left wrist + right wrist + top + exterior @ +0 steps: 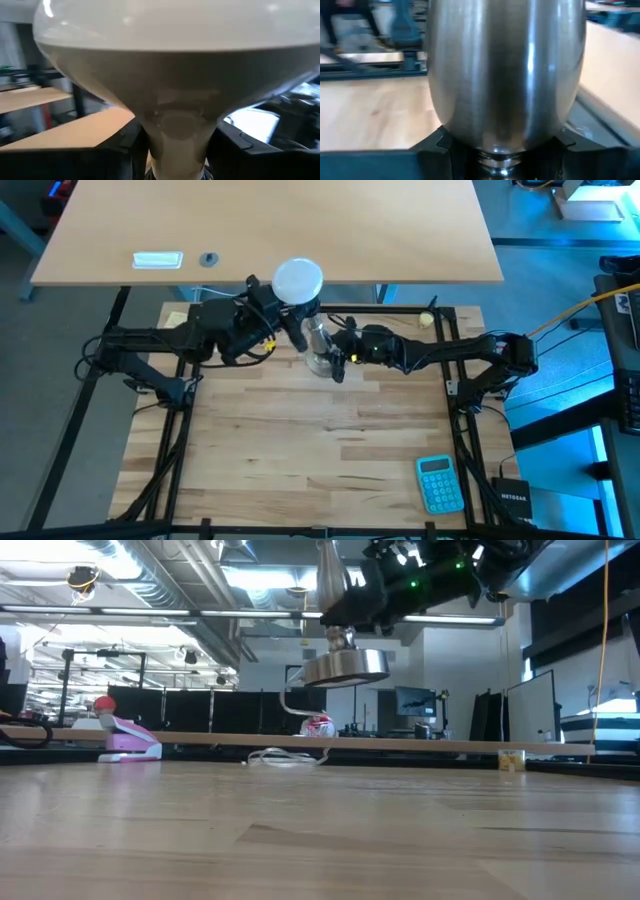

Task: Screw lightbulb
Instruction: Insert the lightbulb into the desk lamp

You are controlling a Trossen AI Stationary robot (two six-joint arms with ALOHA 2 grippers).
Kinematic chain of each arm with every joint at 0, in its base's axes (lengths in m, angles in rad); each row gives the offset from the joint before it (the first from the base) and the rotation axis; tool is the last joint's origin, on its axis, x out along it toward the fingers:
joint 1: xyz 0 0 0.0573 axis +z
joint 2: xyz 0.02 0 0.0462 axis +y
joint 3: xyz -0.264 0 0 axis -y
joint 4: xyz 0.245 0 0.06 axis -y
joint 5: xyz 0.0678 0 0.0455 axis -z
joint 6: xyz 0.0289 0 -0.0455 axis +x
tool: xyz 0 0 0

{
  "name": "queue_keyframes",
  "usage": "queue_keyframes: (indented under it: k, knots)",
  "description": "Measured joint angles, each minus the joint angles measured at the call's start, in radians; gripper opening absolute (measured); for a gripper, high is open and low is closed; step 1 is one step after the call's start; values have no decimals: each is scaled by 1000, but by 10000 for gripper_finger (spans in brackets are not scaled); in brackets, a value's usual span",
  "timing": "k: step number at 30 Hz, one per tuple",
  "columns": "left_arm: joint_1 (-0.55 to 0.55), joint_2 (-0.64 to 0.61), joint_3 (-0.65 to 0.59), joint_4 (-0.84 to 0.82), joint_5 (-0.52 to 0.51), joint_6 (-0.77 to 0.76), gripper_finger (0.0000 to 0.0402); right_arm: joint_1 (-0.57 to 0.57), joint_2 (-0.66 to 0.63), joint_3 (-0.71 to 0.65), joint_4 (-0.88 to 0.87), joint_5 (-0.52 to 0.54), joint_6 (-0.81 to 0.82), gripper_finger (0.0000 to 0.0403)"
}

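While both arms meet over the far edge of the table (300, 440), the bulb (298, 280) sits above the stand (318, 345).
The left gripper (272, 308) has its fingers closed around the bulb's neck; the right gripper (340, 352) clamps the stand's metal stem, holding its round base (345, 667) clear of the tabletop.

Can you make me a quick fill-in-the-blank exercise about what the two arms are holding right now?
1. The left gripper grips the ____ by its narrow neck.
2. The right gripper holds the shiny metal socket stand ____ the table.
3. The blue calculator lies nearer the ____ arm.

Missing words: lightbulb; above; right
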Motion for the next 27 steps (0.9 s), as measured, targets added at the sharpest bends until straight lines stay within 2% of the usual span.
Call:
queue_keyframes:
  k: [3,6,10,13,17,20,23,25,27]
  knots:
    - [8,-23,2,-73,142,-30,141,11,-2,-1,13,-140,4,161]
    - [21,-38,5,-131,315,-56,141,25,-2,-3,26,-328,15,161]
    - [35,-45,4,-184,602,-68,133,57,-2,-5,16,-537,-2,161]
    - [38,-44,3,-186,798,-56,129,87,-2,-5,4,-638,-1,161]
    - [38,-40,1,-185,1000,-1,128,122,-2,-5,-7,-722,-11,161]
    - [38,-40,1,-185,1056,21,128,138,-2,-5,-7,-704,-16,161]
    - [37,-40,0,-190,997,18,127,138,-2,-5,-19,-654,-33,161]
    - [32,-40,0,-194,956,11,148,138,-2,-4,-22,-600,-43,161]
    - [32,-41,-2,-189,944,-3,189,138,-4,-1,-18,-529,-64,161]
